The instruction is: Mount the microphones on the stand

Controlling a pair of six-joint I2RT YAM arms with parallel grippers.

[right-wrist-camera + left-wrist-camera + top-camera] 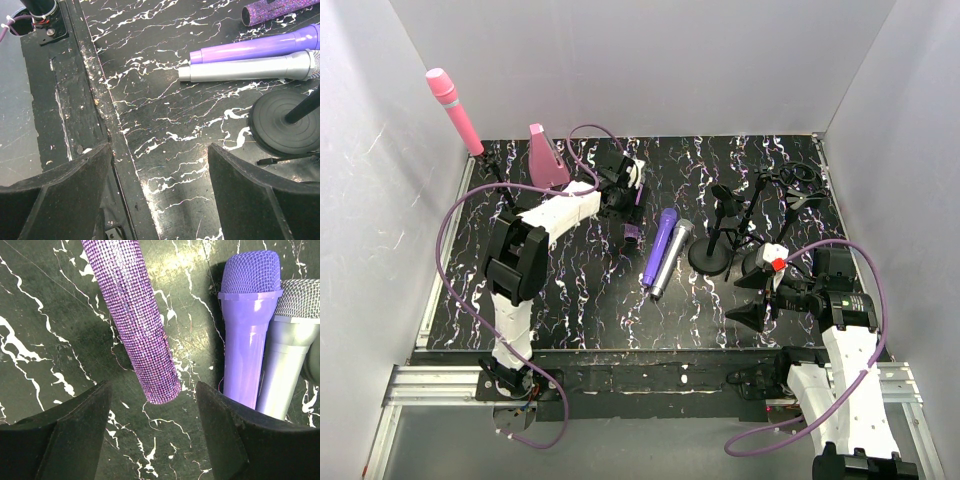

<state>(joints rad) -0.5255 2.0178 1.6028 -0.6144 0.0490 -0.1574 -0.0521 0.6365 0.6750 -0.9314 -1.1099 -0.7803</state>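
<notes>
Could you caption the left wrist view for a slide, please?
Left hand open above the glittery purple microphone; plain purple microphone and silver-grey microphone lie side by side.

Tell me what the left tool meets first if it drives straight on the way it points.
The glittery purple microphone: its blunt end lies centred just ahead of the open left tool. Height is unclear, so contact may come late.

Pink microphone [453,110] tilted aloft far left, glittery purple microphone [131,315] flat, plain purple microphone [661,245] against silver-grey microphone [673,258], near stand [710,256]
</notes>
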